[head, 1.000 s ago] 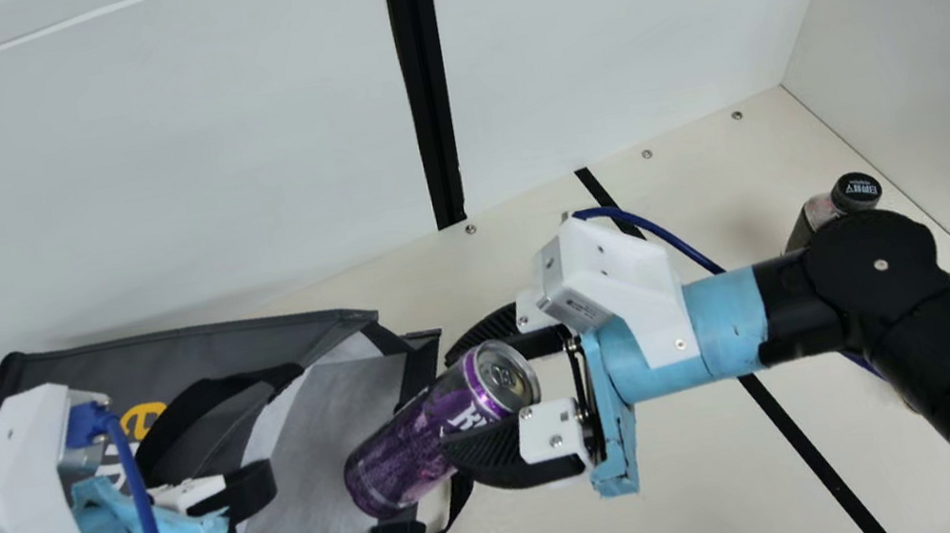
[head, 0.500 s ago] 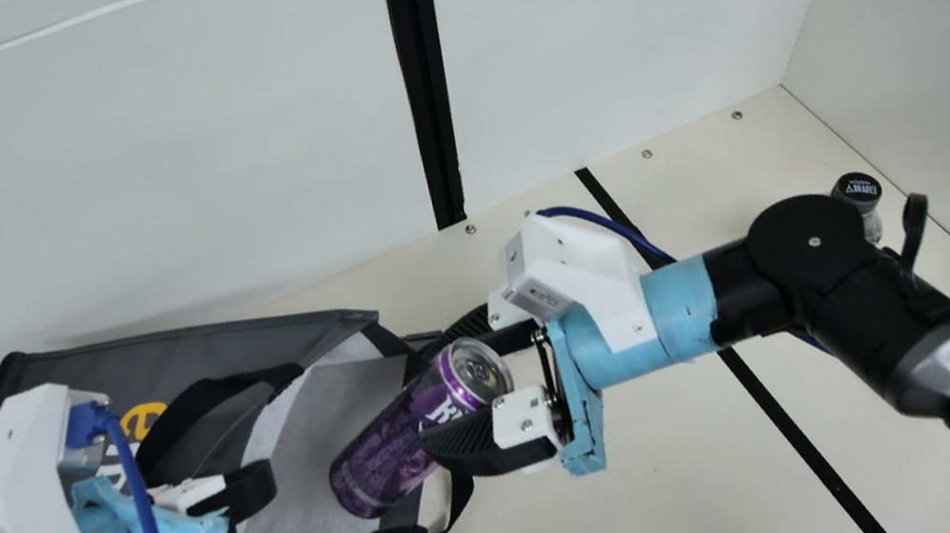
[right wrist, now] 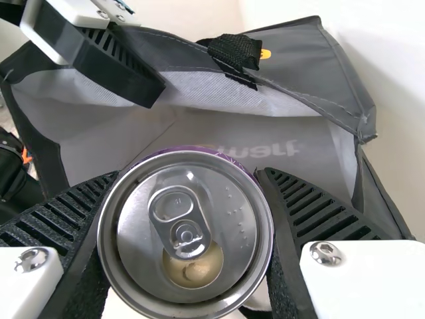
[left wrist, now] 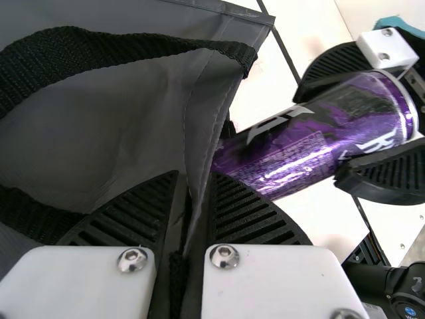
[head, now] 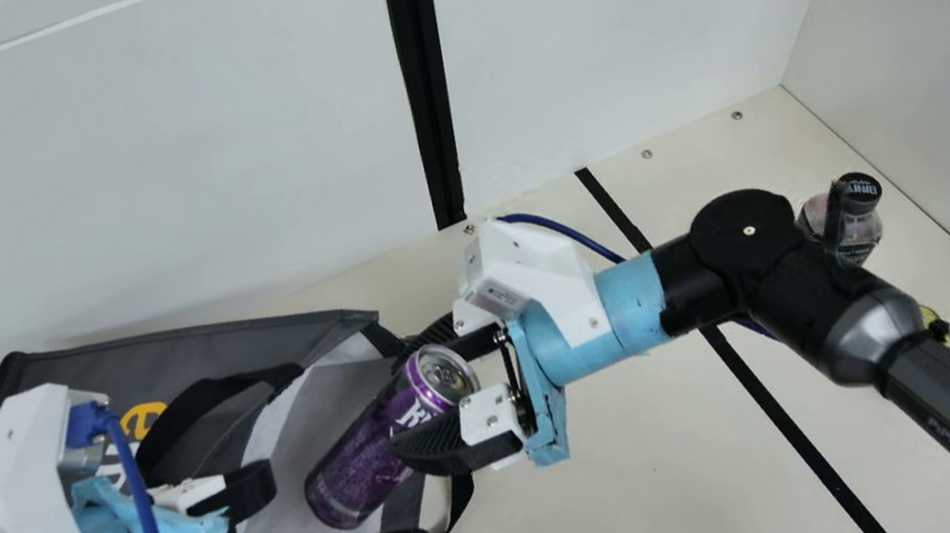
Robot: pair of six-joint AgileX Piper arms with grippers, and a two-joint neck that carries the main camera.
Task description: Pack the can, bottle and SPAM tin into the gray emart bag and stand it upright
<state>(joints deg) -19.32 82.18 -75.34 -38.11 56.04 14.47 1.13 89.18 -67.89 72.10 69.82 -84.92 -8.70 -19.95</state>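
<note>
One can point(head: 355, 475) is clasped near its lid by my right gripper point(head: 399, 402), its long axis slanting out past the fingertips, base end leading into the mouth of the gray emart bag point(head: 180, 350). My left gripper point(left wrist: 194, 176), just beside that base, pinches the bag's edge, which hides the base in the left wrist view. Behind my right gripper, the arm partly covers the bottle point(head: 856, 227) and something yellowish point(head: 941, 326) I cannot identify.
</note>
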